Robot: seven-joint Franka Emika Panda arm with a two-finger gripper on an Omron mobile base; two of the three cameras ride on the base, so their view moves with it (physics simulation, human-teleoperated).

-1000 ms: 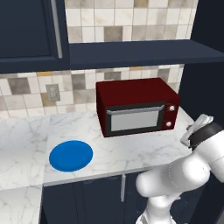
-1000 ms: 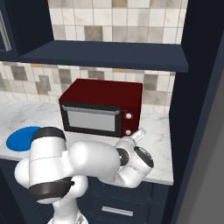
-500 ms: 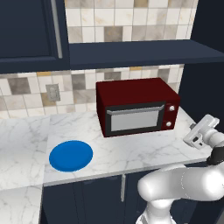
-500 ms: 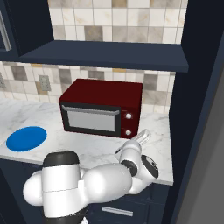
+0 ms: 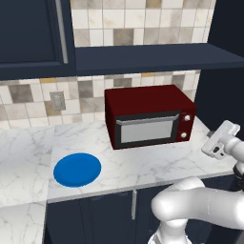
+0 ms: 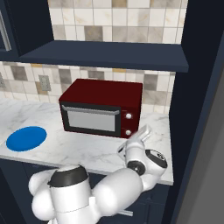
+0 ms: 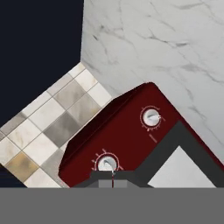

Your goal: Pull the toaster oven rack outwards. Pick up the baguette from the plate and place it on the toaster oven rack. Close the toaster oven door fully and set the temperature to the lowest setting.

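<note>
The dark red toaster oven [image 5: 147, 102] stands on the marble counter, and its toaster oven door [image 5: 146, 131] is closed flat against the front. That door hides the toaster oven rack. The blue plate [image 5: 77, 169] lies bare to the oven's left, and the baguette is out of view. My gripper [image 7: 112, 178] is shut on nothing. It hovers just off the oven's right front corner [image 6: 141, 136] and points at the knob panel. In the hand view, one pale knob [image 7: 106, 164] sits right above the fingertips and the other knob [image 7: 151, 117] lies farther off.
A dark tall cabinet wall [image 6: 197, 109] stands close on the right of the oven. A dark shelf [image 5: 152, 57] overhangs it. The tiled backsplash [image 5: 71, 93] with an outlet runs behind. The counter's front edge [image 5: 119, 188] lies below my hand.
The arm's white links have swung lower and across in front of the counter. The hand has stayed by the oven's right front corner, rising slightly. The oven and the plate have not moved.
</note>
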